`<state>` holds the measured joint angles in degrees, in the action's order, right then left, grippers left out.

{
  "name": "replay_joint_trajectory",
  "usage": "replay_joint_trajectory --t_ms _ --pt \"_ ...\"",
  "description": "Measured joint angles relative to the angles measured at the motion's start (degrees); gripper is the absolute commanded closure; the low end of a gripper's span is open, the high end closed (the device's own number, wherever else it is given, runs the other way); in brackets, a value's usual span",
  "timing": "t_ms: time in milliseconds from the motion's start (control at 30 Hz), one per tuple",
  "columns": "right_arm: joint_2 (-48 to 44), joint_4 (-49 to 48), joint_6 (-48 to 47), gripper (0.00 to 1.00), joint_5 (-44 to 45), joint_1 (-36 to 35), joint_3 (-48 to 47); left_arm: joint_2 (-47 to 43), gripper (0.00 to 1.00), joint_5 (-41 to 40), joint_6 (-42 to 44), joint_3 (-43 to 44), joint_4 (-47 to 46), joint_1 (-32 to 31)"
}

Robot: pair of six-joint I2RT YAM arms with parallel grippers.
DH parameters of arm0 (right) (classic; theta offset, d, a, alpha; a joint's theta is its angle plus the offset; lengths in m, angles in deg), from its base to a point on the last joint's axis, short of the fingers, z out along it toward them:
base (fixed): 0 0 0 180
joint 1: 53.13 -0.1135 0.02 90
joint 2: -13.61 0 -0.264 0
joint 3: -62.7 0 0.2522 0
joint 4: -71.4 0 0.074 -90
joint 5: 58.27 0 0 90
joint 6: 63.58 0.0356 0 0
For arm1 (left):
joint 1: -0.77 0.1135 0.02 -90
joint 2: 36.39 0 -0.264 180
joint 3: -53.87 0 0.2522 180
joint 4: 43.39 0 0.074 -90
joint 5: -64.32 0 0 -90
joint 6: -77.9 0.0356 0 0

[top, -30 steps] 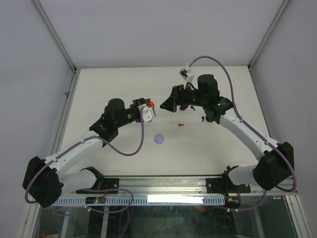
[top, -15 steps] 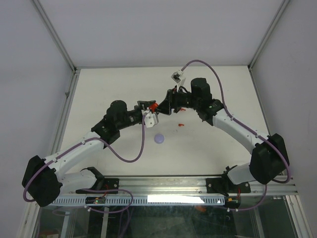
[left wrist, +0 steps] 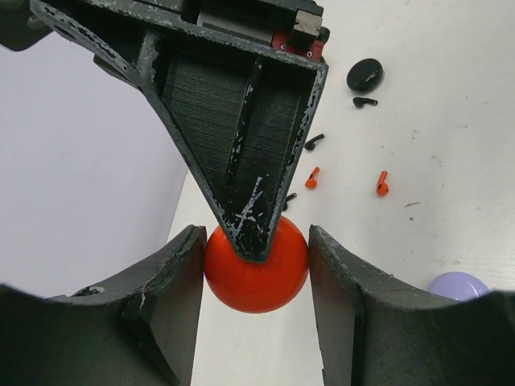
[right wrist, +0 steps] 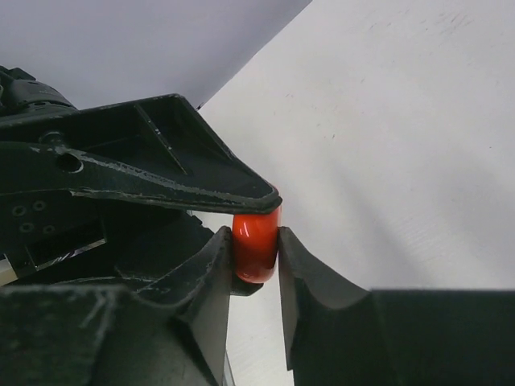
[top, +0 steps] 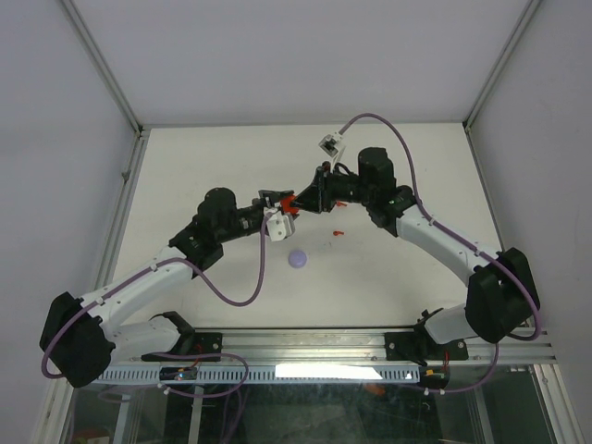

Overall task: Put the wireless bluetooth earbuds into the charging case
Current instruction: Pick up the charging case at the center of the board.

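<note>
The left pincer (left wrist: 256, 241) is pressed shut on the rim of a red case (left wrist: 256, 289), one finger touching each side of the round shape. The right pincer (right wrist: 256, 235) nips the same red case across its flat faces, so both hold it at once, above the middle of the table (top: 203, 157) and a little toward the far edge. No earbud sits in either pincer. On the table beyond, toward the right edge, lie the red earbuds (left wrist: 312, 177), two of them side by side and apart. The black earbuds (left wrist: 314, 142) are scattered near them, with a black disc (left wrist: 364, 74) farther off. A lilac disc (left wrist: 459, 285) lies closer to the near edge.
</note>
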<state>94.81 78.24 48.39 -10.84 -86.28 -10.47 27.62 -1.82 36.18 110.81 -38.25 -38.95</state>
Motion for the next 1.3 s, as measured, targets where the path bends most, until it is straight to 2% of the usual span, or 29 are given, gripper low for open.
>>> replay_joint_trajectory --t_ms 100,267,500,667,800,1100,1300 --pt "0.0 -0.5 0.1 0.88 -0.2 0.0 0.3 -0.4 0.49 0.2 -0.6 0.0 0.5 0.0" --pt "-0.4 -1.9 0.4 0.95 -1.0 0.2 1.0 -1.2 0.38 0.1 -2.0 0.0 0.5 0.0" --pt "-2.0 -4.2 1.1 0.95 -1.9 2.4 3.7 -4.7 0.32 -2.9 -9.9 -2.4 -3.4 0.0" --pt "-3.7 -7.3 2.5 0.96 -1.9 3.9 5.7 -6.0 0.33 -2.5 -20.4 -5.6 -8.0 0.9" --pt "-6.0 -11.4 3.9 0.96 -2.1 4.1 7.8 -6.0 0.34 -0.5 -31.3 -9.9 -15.6 3.6" --pt "-8.2 -22.1 8.0 0.96 -5.0 4.1 9.8 -3.9 0.39 7.2 -60.6 -18.0 -40.3 11.4" --pt "-8.9 -27.5 9.6 0.96 -7.3 3.8 10.0 1.6 0.45 11.0 -76.4 -18.1 -55.1 12.0"
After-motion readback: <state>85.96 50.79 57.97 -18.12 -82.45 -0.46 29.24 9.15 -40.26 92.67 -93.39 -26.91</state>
